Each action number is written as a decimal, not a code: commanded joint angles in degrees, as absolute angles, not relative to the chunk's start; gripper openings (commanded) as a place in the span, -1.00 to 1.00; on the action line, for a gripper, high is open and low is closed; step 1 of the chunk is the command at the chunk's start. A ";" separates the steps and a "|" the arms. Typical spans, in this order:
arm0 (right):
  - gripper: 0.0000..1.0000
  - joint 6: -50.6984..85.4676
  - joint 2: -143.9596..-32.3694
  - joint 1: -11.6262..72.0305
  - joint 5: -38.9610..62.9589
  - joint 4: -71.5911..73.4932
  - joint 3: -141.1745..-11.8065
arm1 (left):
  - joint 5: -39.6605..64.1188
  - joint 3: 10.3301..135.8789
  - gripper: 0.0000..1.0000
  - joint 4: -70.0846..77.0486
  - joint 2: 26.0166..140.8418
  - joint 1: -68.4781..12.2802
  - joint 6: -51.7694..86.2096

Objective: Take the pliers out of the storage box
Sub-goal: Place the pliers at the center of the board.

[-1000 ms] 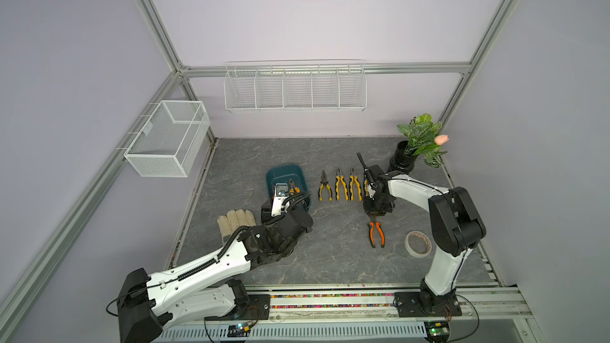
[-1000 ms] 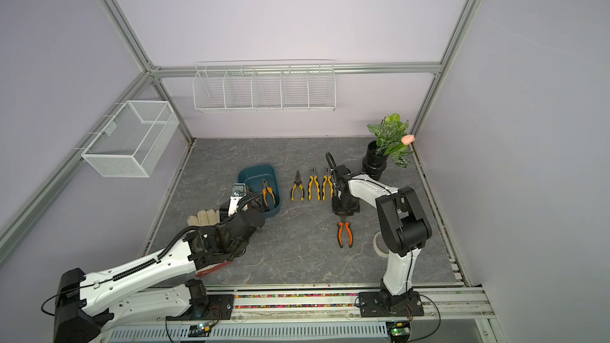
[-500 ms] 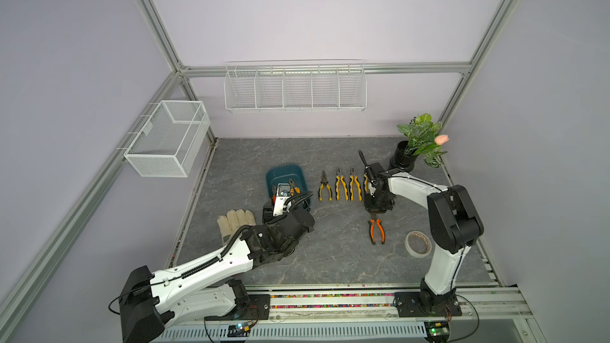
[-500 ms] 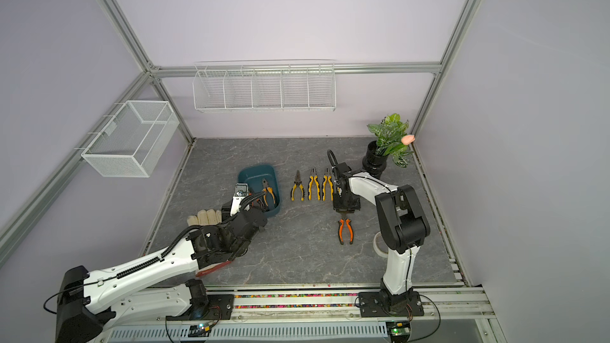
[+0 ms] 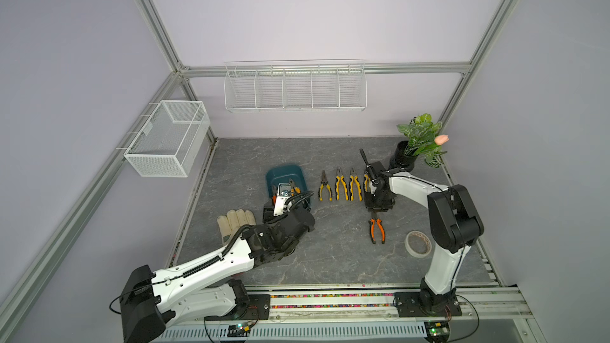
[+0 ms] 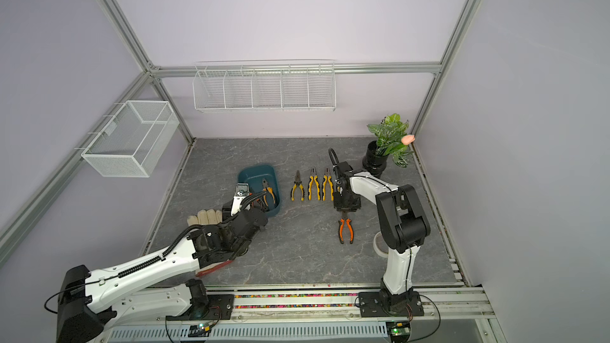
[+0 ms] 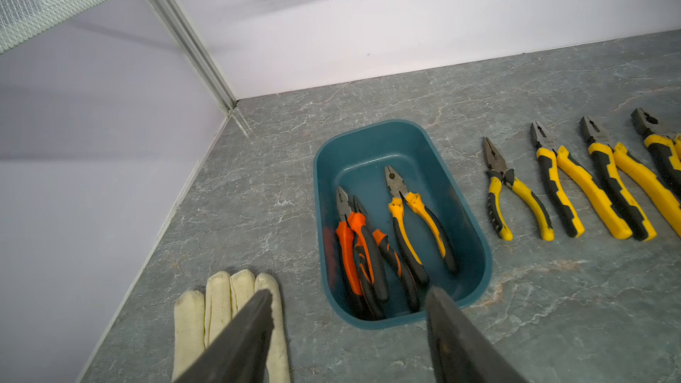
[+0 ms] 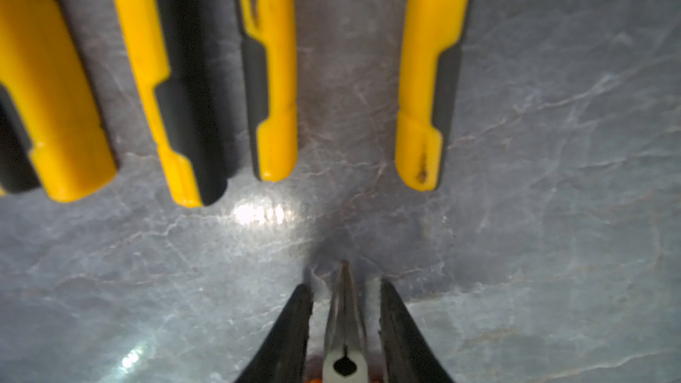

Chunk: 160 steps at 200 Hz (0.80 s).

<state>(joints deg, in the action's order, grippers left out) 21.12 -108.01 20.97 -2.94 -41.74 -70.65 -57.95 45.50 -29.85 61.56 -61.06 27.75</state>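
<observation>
Right wrist: orange pliers (image 8: pixel 344 320) mostly cut off, loose inside parted right hand (image 8: pixel 344 285).

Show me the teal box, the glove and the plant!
box (image 7: pixel 368 154): left wrist view, bare floor inside.
glove (image 7: pixel 217 300): left wrist view, on one finger.
plant (image 5: pixel 419 128): in a top view, on its leaves.

My left end effector (image 7: pixel 350 291) tilts downward on an outstretched arm, fingers spread wide. My right end effector (image 8: pixel 345 285) points straight down, fingers parted narrowly.
</observation>
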 commanded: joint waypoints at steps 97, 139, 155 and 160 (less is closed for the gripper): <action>0.05 21.23 -77.70 22.24 -3.16 -46.55 -68.57 | -31.67 55.82 0.34 -34.22 76.74 -41.43 28.18; 0.06 21.65 -71.94 23.01 -1.12 -47.40 -65.19 | -30.66 68.69 0.04 -41.77 94.17 -39.87 28.50; 0.06 21.71 -70.59 23.03 -1.14 -46.78 -62.92 | -28.23 71.07 0.01 -41.98 98.53 -38.42 29.43; 0.06 21.60 -70.25 23.03 -1.10 -46.68 -62.38 | -26.61 71.50 0.01 -41.86 99.60 -37.63 29.98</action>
